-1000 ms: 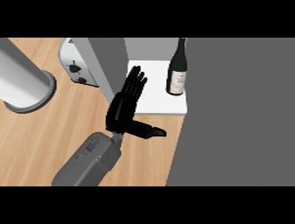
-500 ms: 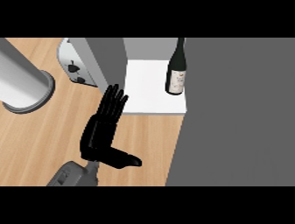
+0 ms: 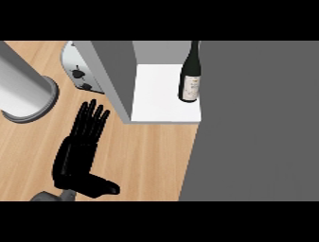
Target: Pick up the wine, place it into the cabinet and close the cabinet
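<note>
The dark wine bottle (image 3: 191,78) with a pale label stands upright on the white floor of the cabinet (image 3: 155,99), at its right side. The cabinet's grey side wall (image 3: 113,75) rises on the left of that floor. A wide dark grey panel (image 3: 267,123), seemingly the cabinet's door, fills the right of the head view. My left hand (image 3: 78,151) lies over the wooden counter, left of and below the cabinet. It is open and holds nothing, with fingers straight toward the cabinet wall and the thumb out to the right. The right hand does not show.
A thick grey cylinder (image 3: 15,85) stands on the wooden counter (image 3: 148,156) at the left. A grey appliance with knobs (image 3: 81,73) sits between the cylinder and the cabinet wall, partly hidden by that wall.
My left hand has drawn back down and to the left, away from the cabinet's white floor. The wine bottle has stayed where it stands.
</note>
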Controlling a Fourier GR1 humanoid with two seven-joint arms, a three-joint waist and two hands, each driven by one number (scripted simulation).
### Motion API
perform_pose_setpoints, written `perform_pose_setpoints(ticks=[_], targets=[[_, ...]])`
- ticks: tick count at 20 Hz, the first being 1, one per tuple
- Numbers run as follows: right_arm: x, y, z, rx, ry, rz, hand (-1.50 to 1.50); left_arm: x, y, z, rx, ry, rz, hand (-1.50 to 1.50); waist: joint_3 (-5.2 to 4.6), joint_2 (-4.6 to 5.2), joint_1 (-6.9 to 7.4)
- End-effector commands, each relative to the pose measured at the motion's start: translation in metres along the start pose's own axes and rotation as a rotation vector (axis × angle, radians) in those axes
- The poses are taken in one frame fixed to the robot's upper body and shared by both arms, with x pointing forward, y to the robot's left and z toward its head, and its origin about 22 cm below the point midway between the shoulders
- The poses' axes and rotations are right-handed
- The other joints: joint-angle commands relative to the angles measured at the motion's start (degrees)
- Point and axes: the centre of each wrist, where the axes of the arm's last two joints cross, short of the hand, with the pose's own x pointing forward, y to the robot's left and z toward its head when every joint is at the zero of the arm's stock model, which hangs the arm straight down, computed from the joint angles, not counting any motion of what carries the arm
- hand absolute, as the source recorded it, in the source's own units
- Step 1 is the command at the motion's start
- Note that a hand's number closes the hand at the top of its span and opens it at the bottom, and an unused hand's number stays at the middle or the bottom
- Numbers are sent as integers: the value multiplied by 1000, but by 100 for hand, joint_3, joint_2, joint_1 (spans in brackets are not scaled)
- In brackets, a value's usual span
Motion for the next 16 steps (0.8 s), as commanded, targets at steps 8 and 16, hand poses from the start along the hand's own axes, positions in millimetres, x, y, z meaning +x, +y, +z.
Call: perform_pose_setpoints(ticks=[8, 16], targets=[[57, 9, 13, 264, -69, -170, 150, 40, 55, 23, 47, -51, -84, -150, -6, 17, -10], [47, 24, 2, 248, -99, -171, 150, 90, 100, 26, 40, -51, -93, -150, -16, 22, 14]])
